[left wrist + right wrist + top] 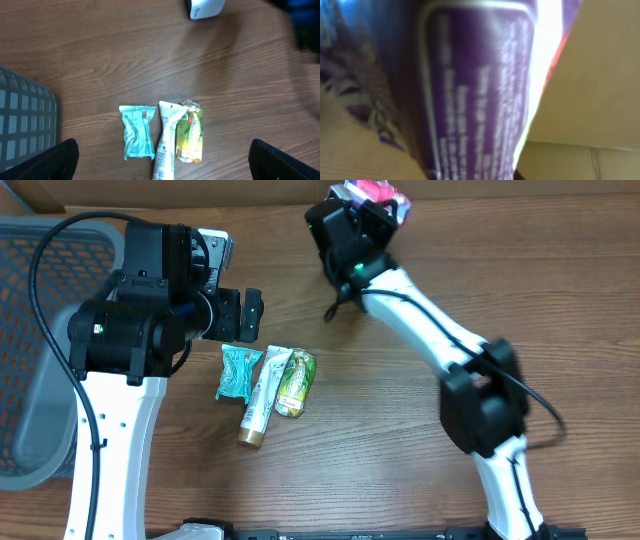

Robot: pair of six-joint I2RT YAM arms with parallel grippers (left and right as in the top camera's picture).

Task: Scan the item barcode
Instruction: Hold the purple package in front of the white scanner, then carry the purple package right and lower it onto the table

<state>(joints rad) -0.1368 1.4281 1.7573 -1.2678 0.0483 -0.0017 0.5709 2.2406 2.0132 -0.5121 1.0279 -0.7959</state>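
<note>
We take the step in hand to be the carrying away of the item: our right gripper (pixel 365 208) is pressed together on a purple packet (pixel 384 194) and holds it up at the far edge of the desk (pixel 400 430), near the middle of that edge. In the right wrist view the purple packet (pixel 480 90) fills the picture, blurred, with a panel of small print turned to the camera; we can make out no barcode there. Our left gripper (pixel 247 315) is spread wide and holds nothing, hanging over the left half of the desk, beside the basket (pixel 40 330) at the left edge. Below it lie a teal packet (pixel 240 372), a tube (pixel 262 395) and a green pouch (pixel 296 380), side by side, the tube touching the pouch, all untouched. A white device (pixel 205 7) shows at the top of the left wrist view; it may be the scanner, but we cannot tell. The scan itself looks already done, as far as we can judge. The next move, we think, calls for carrying the purple packet away to the right side of the desk and letting it go there.
</note>
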